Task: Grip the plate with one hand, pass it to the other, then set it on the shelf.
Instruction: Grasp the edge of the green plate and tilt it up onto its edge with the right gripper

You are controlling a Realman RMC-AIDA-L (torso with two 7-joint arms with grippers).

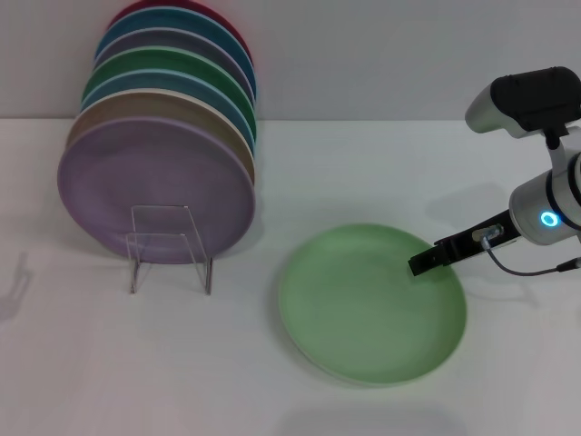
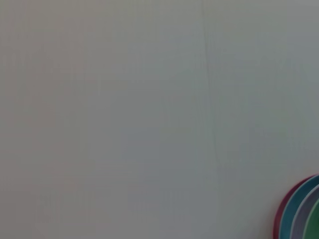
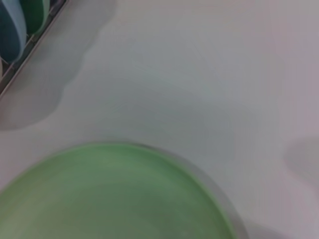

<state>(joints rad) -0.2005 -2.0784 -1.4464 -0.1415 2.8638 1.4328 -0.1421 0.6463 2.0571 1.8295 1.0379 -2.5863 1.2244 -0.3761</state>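
The pale mint-green plate (image 1: 370, 304) lies flat on the white table, right of centre. It also fills the lower part of the right wrist view (image 3: 109, 199). My right gripper (image 1: 425, 263), slim and black on the arm with the glowing blue ring, reaches in from the right, and its tip sits over the plate's upper right rim. The clear shelf (image 1: 169, 245) stands on the table to the left of the plate. My left gripper is out of view.
A row of several upright coloured plates (image 1: 168, 136) stands in the shelf, with a lavender one (image 1: 150, 186) in front. Their edges show in the left wrist view (image 2: 301, 211) and the right wrist view (image 3: 20, 25). A white wall rises behind the table.
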